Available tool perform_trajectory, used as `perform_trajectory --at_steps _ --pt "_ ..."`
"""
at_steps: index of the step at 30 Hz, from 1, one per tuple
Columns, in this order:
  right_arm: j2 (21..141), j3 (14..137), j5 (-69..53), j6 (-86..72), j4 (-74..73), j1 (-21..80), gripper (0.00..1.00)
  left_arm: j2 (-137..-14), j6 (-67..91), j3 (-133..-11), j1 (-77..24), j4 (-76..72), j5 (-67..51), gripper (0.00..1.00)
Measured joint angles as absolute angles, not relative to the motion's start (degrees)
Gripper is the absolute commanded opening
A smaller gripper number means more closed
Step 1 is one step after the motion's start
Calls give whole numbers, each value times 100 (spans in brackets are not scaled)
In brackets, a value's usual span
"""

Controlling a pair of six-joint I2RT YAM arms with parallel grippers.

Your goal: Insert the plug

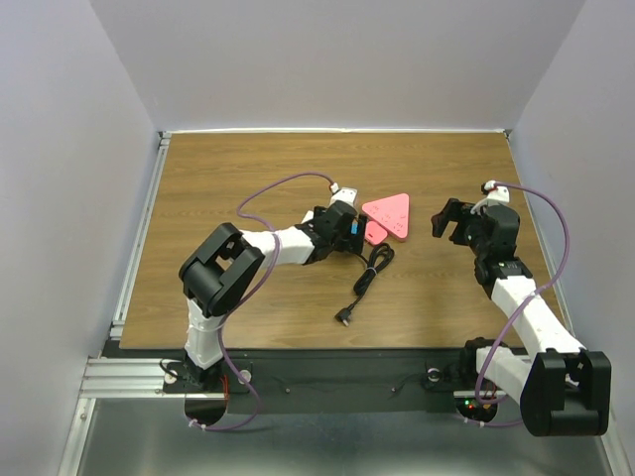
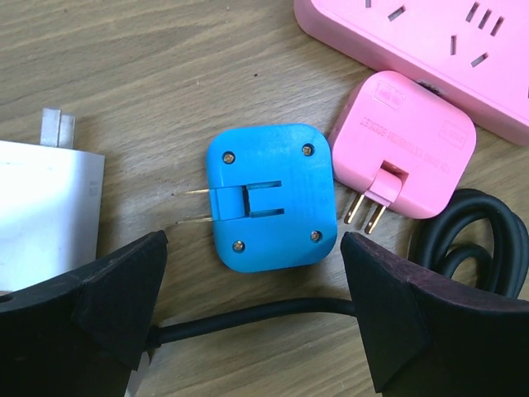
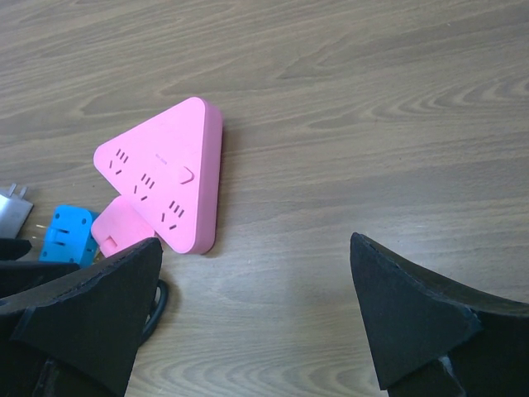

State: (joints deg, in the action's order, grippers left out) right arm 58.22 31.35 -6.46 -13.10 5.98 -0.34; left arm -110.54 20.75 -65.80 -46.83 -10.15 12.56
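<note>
Left gripper (image 2: 252, 252) is spread wide around the blue plug (image 2: 271, 198), which lies flat near the pink power strip's (image 2: 430, 41) edge. Right gripper (image 3: 254, 246), also spread, hovers over open surface (image 3: 372, 124) beside it.

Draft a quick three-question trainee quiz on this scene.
1. True or false: the blue plug has its prongs folded in.
2. Which thing lies between the fingers of the left pincer in the left wrist view? A blue plug, B pink plug, C white adapter.
3. Fill in: the right pincer is ___ and holds nothing.
Key: 1 false, the prongs stick out. 2 A. 3 open.
</note>
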Motion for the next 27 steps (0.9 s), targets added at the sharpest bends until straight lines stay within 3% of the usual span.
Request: perform_trajectory --at_steps 27 --pt "5822 3135 -701 -1308 585 -34 100 -11257 2443 -6991 -4980 -561 1673 93"
